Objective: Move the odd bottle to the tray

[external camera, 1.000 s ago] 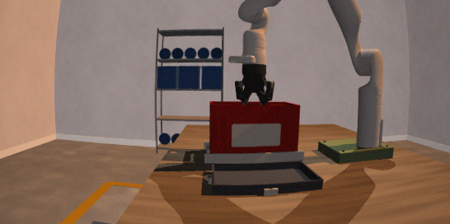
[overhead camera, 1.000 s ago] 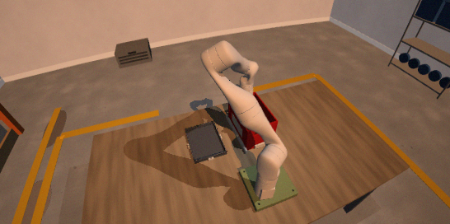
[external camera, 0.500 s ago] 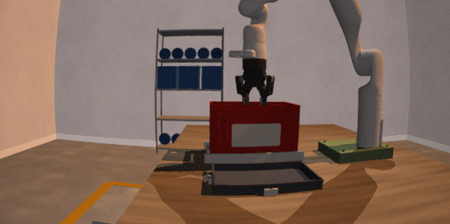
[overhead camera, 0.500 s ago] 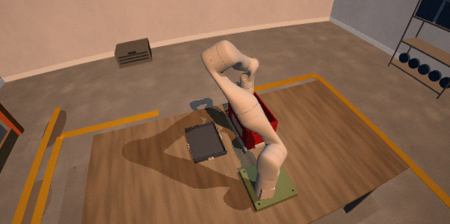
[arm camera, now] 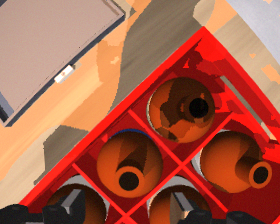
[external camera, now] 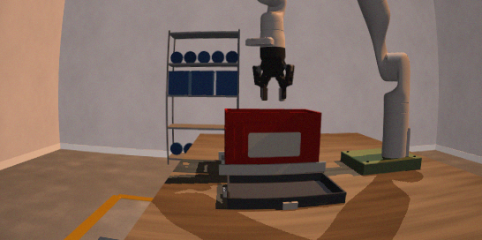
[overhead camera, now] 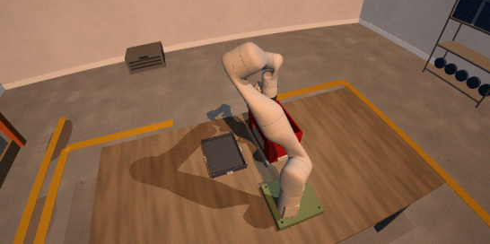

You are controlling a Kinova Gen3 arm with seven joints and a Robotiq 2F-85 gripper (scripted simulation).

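Observation:
The red crate (external camera: 238, 131) (overhead camera: 293, 126) (arm camera: 134, 106) stands on the table and holds several orange-brown bottles in its cells. In the wrist view I see one bottle (arm camera: 184, 108) at the top, one (arm camera: 130, 165) in the middle and one (arm camera: 240, 168) at the right; two more lie partly under the fingers at the bottom edge. My gripper (external camera: 273, 96) is open and empty. It hangs above the crate's rim with a clear gap. The dark tray (overhead camera: 223, 153) (external camera: 282, 189) (arm camera: 47, 26) lies empty beside the crate.
The arm's green base plate (overhead camera: 293, 203) (external camera: 380, 162) sits near the table's edge beside the crate. A metal shelf (external camera: 203, 96) with blue boxes and balls stands behind the table. A brown box (overhead camera: 144, 57) sits on the floor by the wall.

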